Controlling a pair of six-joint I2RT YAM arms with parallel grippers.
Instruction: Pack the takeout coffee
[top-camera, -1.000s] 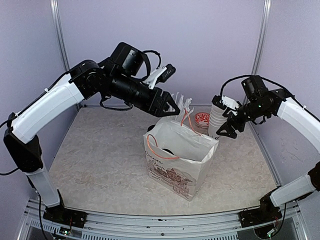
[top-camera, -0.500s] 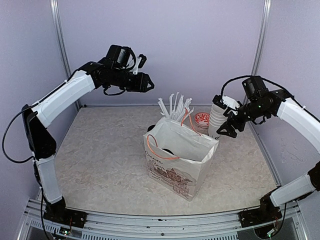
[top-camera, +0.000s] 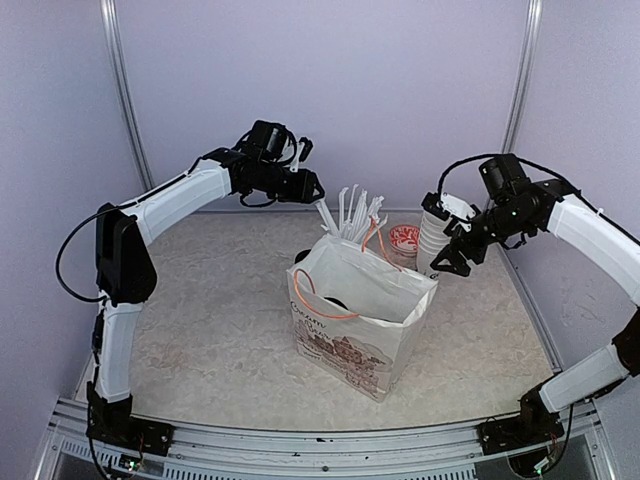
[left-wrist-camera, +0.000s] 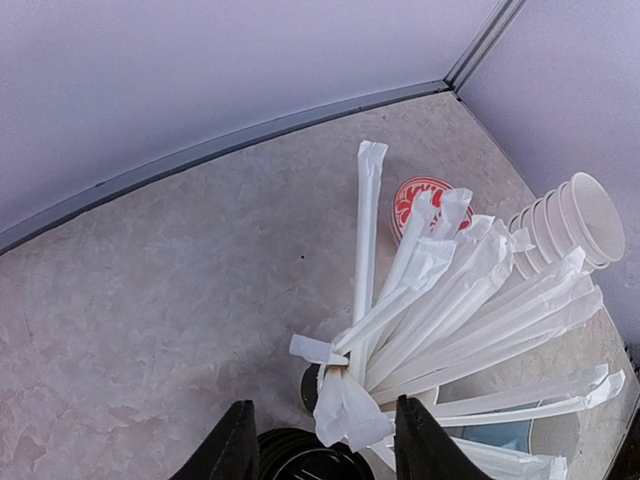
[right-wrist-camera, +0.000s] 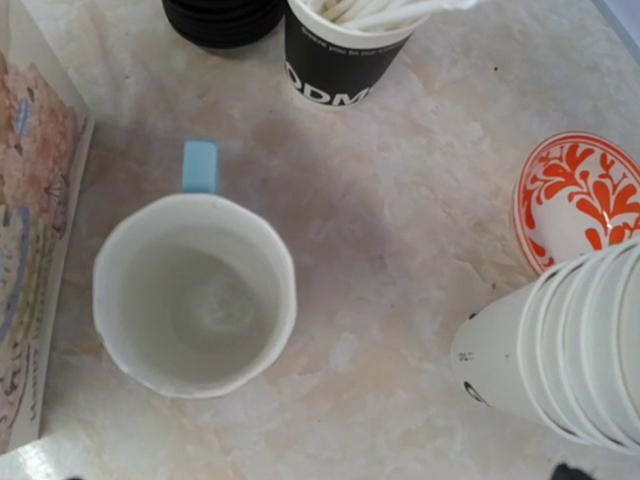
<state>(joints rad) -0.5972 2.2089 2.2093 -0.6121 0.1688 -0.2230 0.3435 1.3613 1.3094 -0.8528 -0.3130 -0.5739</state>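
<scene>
- Since the left claw (top-camera: 308, 186) is held partly open with a wrapped straw's end between its fingers, right at the tips of the straws (left-wrist-camera: 420, 300), the paper wrappers could be caught by a careless descent. The bundle could then be scattered, or its black cup (right-wrist-camera: 345, 50) tipped.
- While the right claw (top-camera: 447, 262) is spread wide and empty just beside the cup stack (top-camera: 434, 232), the stack could be knocked over by a small sideways swing. The red-patterned cup (right-wrist-camera: 575, 195) next to it could be struck as well.
- Below that claw the mug (right-wrist-camera: 195, 295) is seen, so it could be bumped, or taken for the target, if the claw were lowered straight down.
- One coffee (top-camera: 335, 301) is judged to sit inside the bag (top-camera: 350, 320), only a dark lid-like patch being visible through the mouth. The other cannot be made out in any view, so it cannot be told whether packing is finished.
- If a further cup is to be lowered in, the bag's soft rim could be snagged and the bag dragged or toppled on the counter (top-camera: 200, 300). The coffee inside could then be spilled.
- As the bag stands between the two arms, it could also be clipped by either arm if both were brought in together.
</scene>
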